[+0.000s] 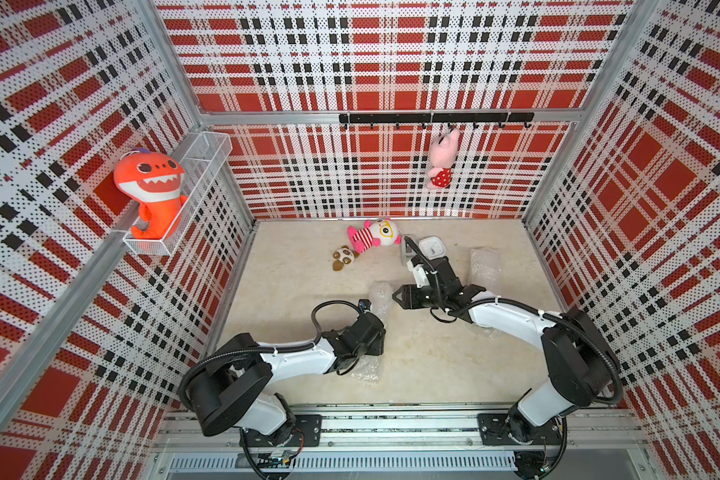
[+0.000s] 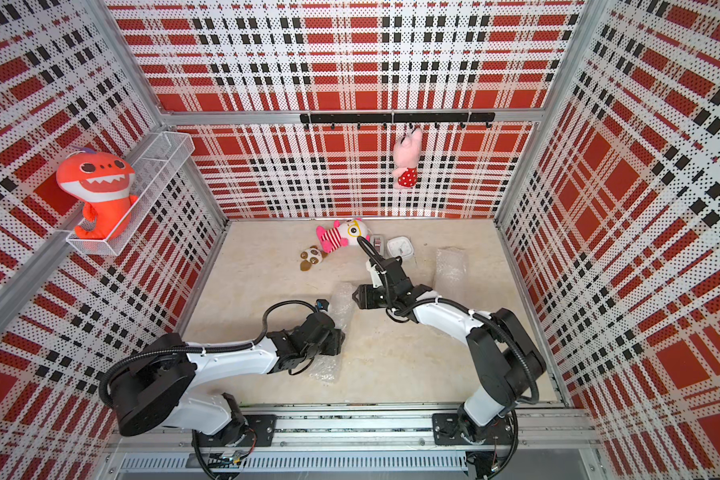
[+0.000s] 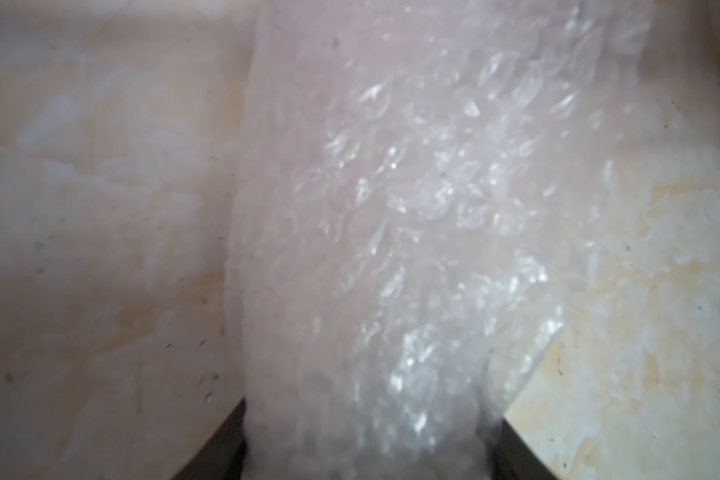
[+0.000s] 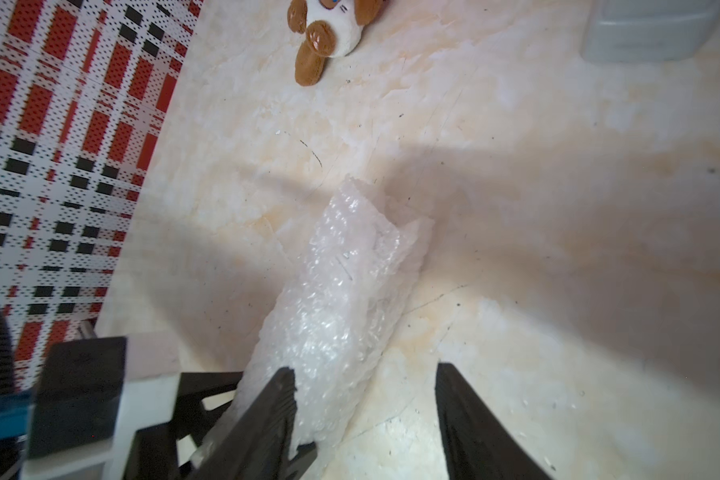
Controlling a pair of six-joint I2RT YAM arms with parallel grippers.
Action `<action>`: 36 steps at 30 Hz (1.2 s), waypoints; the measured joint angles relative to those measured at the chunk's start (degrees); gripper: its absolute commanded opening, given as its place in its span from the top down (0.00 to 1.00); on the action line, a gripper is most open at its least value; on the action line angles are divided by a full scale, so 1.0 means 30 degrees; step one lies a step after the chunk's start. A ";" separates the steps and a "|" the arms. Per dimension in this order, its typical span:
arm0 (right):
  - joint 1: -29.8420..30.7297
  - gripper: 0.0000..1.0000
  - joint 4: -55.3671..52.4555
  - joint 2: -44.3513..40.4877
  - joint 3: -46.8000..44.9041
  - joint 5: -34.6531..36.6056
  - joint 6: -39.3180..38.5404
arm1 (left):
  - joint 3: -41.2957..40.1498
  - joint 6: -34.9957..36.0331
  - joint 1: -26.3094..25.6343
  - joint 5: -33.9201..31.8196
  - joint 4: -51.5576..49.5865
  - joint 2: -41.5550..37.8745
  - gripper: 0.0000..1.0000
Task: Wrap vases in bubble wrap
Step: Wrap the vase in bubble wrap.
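Red, black and white plaid walls of perforated panel on three sides, pale marbled counter (image 1: 292, 291) below, arm bases on a rail at 6 o'clock. At the counter's centre, a roll of bubble wrap (image 1: 380, 297) lying on its side, long axis from 12 to 6. No bare vase anywhere in view; probably rolled up inside, though not to be made out through the cloudy plastic.

Left arm (image 1: 304, 359) reaching in from 7 o'clock. Left jaws clamped on the near end of the roll, one on each flank in the left wrist view, with plastic filling the whole gap. Likely pinning the bundle to stop the springy sheet from uncurling.

Right arm (image 1: 512, 318) coming across from 4 o'clock. Right jaws apart beside the far part of the same roll, on its 3 o'clock side, one finger (image 4: 275, 415) at the sheet's edge and the other well clear. Either free of it or lining up for a tuck; hard to say.

Second bubble-wrap bundle (image 1: 485, 266) at 1 o'clock, its near part under the right forearm, judged finished or waiting its turn.

Clutter at the back, out of the working zone: white square clock (image 1: 432, 248), pink striped plush (image 1: 366, 237) and brown-and-white plush pup (image 1: 344, 258) near 12 o'clock. Orange shark (image 1: 152, 187) in a wire basket (image 1: 208, 149) on the 9 o'clock wall.
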 measured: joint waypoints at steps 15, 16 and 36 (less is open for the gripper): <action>-0.0306 0.77 0.0627 0.0284 0.0175 -0.2193 0.0678 | 0.1552 0.4830 0.0750 0.3475 0.1304 0.1967 0.48; -0.0342 0.77 0.0678 0.0838 0.0393 -0.2091 0.0576 | 0.1545 0.4918 0.0772 0.3534 0.1304 0.1967 0.47; -0.0750 0.89 0.4175 0.3869 -0.0539 -0.0670 -0.0911 | 0.1355 0.4743 0.1035 0.2987 0.0466 0.0532 0.07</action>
